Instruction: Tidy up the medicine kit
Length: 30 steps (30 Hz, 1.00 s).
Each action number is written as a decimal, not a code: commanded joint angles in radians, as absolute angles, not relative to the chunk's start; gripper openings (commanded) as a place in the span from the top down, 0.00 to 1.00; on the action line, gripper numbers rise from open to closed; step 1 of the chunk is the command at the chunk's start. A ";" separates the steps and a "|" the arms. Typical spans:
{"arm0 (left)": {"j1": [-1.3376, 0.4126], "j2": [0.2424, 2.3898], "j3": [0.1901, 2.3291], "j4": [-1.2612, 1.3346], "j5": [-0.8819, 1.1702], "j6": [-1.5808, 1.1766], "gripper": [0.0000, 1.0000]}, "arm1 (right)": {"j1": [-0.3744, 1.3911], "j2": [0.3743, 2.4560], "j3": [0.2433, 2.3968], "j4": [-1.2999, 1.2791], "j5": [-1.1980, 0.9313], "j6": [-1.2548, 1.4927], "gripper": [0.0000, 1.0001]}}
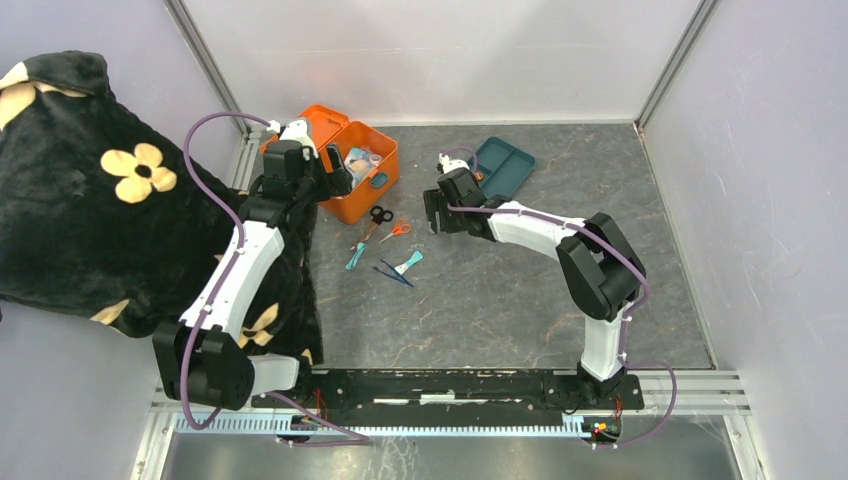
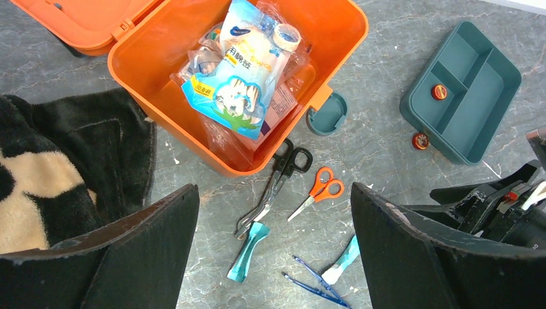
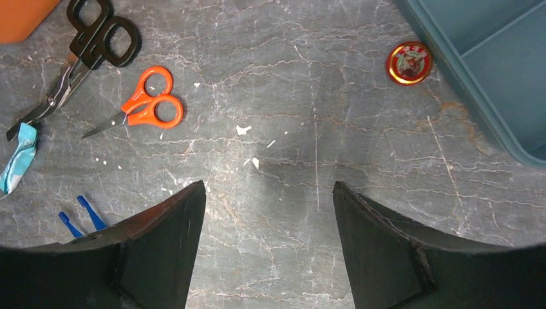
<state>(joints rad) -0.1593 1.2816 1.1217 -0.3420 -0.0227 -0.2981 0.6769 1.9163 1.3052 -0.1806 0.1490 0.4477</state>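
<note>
The orange medicine kit [image 1: 385, 150] stands open at the back left, its lid flung back. In the left wrist view the kit [image 2: 161, 90] holds plastic packets [image 2: 241, 71] and a tape roll [image 2: 288, 35]. In front of it lie black scissors [image 1: 378, 218], orange scissors [image 1: 397, 229], a teal packet [image 1: 356, 256], blue tweezers [image 1: 395, 272] and a pale blue packet [image 1: 408, 262]. My left gripper [image 1: 337, 180] hovers over the kit's near side, open and empty [image 2: 273, 193]. My right gripper [image 1: 432, 212] is open and empty above bare table [image 3: 269, 187], right of the scissors.
A teal compartment tray [image 1: 510, 170] lies at the back right, with a small red tin [image 2: 439, 92] in it and another tin [image 3: 407, 62] on the table beside it. A black flowered blanket [image 1: 100, 200] covers the left side, reaching the kit. Walls close three sides.
</note>
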 commanded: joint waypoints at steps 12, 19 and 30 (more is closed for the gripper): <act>-0.163 1.239 1.138 -0.314 -0.015 -0.298 0.07 | 0.681 1.982 1.450 -0.204 0.269 0.554 0.25; -0.163 1.239 1.138 -0.311 -0.013 -0.300 0.07 | 0.675 1.970 1.447 -0.257 0.395 0.528 0.25; -0.163 1.238 1.137 -0.310 -0.006 -0.302 0.07 | 0.646 2.036 1.498 -0.279 0.449 0.633 0.28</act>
